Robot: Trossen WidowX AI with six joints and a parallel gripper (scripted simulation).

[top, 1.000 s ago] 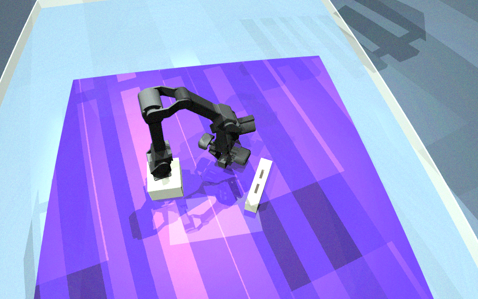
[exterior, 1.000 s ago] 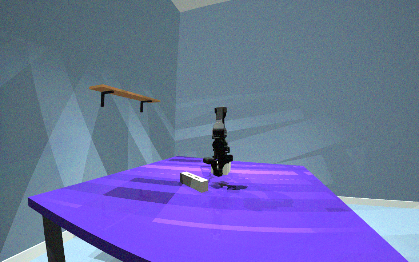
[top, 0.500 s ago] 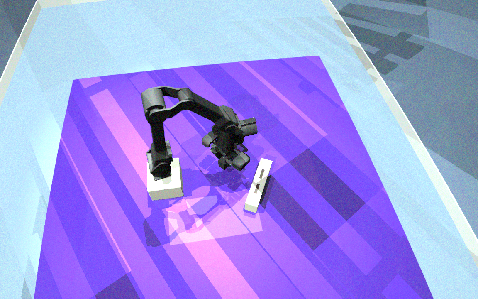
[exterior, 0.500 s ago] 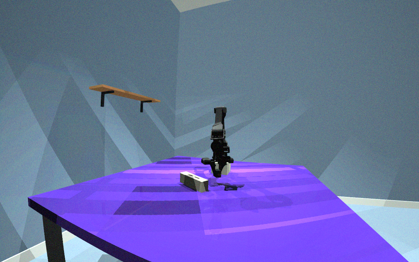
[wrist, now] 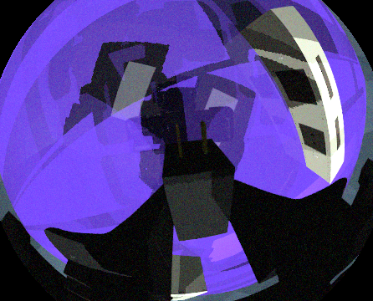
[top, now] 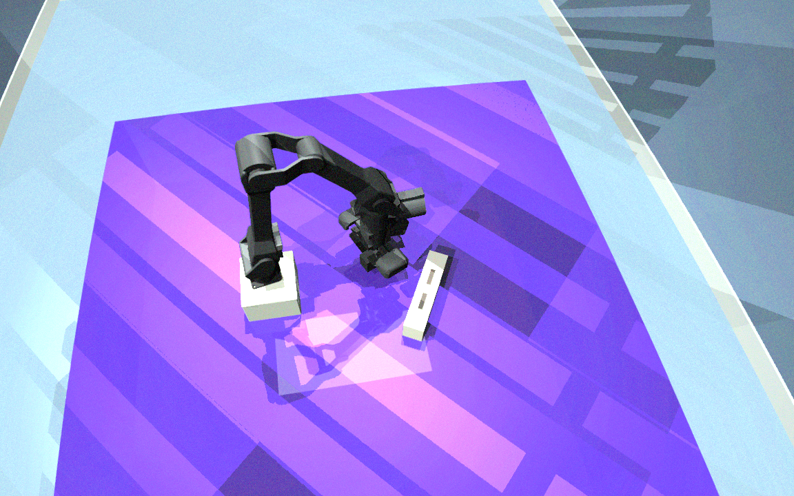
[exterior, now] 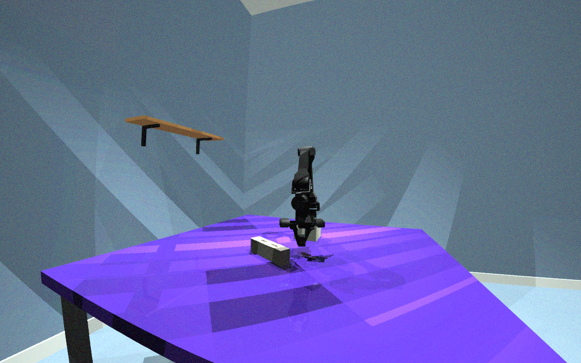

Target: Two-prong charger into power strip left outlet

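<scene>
Holding the dark charger (wrist: pixel 199 205) clamped between the fingers of my gripper (top: pixel 381 262) (exterior: pixel 301 243) (wrist: pixel 195 184). In the wrist view, its two prongs (wrist: pixel 179 142) point away from the gripper, outside the outlets. The charger is raised above the purple table (top: pixel 480 395) (exterior: pixel 256 311) (wrist: pixel 69 180), near the white power strip (top: pixel 426 295) (exterior: pixel 270 250) (wrist: pixel 320 96) but apart from it. Strip rests on the table, slots facing up. Arm (top: pixel 338 166) (exterior: pixel 303 180) stands on a white block (top: pixel 270 302) (exterior: pixel 315 233).
</scene>
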